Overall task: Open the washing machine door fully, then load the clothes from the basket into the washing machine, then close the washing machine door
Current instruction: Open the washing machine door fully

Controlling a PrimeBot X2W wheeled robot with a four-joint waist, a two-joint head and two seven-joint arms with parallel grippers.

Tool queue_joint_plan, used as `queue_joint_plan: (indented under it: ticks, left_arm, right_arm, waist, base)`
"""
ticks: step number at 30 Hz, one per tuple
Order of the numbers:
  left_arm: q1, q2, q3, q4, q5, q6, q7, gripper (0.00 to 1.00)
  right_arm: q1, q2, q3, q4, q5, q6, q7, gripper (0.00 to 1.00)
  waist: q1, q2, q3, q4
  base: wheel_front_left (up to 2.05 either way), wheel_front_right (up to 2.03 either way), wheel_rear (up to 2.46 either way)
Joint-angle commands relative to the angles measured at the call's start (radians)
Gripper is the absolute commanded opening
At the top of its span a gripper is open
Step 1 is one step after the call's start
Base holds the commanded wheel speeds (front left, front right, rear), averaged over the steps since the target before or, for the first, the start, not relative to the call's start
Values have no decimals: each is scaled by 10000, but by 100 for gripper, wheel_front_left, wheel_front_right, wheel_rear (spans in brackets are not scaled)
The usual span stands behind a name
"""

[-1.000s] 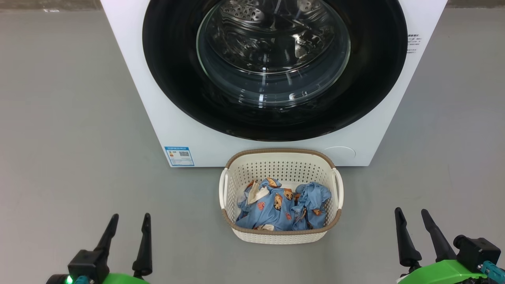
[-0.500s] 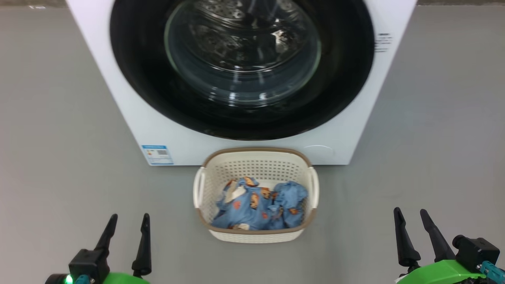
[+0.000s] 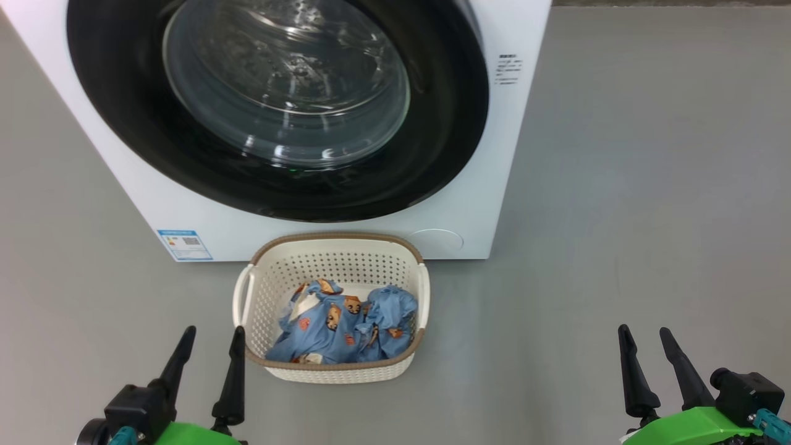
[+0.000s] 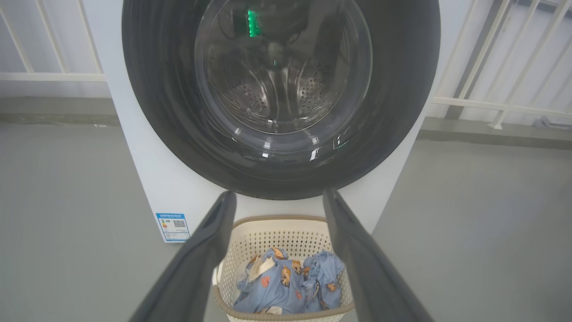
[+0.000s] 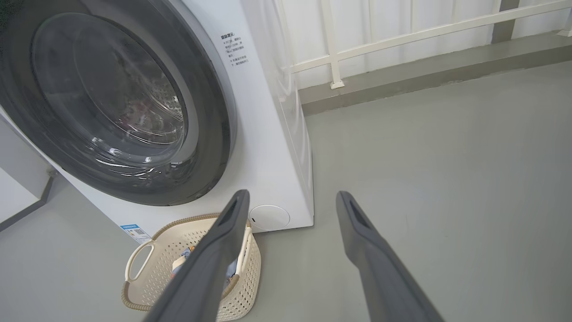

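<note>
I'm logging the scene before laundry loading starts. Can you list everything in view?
washing machine: one, white, behind the basket
washing machine door: one, glossy black, clear glass centre, shut
label sticker: one, blue, machine's lower left front
round cap: one, white, machine's lower right front
basket: one, cream, brown rim, on the floor before the machine
clothes: one heap, light blue with orange figures, in the basket
railing: one, white, behind the machine
floor: one, grey, underneath
left gripper: one, dark fingers, open, left of the basket
right gripper: one, dark fingers, open, over floor right of basket
</note>
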Motion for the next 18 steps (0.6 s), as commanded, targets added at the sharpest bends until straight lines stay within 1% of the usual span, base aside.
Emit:
queue_joint_plan:
  ticks: [1,5,13,18]
  left_arm:
    - [-366,160,318,-225,3,-27,-67,100]
    - [-380,164,283,-207,-9,-27,-67,100]
    - [-386,155,218,-167,-43,-27,-67,100]
    - [-355,142,121,-153,-91,-27,-67,100]
  right_arm:
    - [-174,-80,239,-236,61,14,-122,100]
    - [-181,-80,225,-228,69,14,-122,100]
    - [-233,-80,247,-170,104,14,-122,100]
    - [-582,-80,398,-119,309,14,-122,100]
  waist:
    - [0,0,-2,4]
    - [0,0,12,24]
    - [0,0,26,78]
    - [0,0,69,71]
  base:
    - [46,46,-91]
    - [26,26,-51]
    - [1,1,-1]
    - [0,0,0]
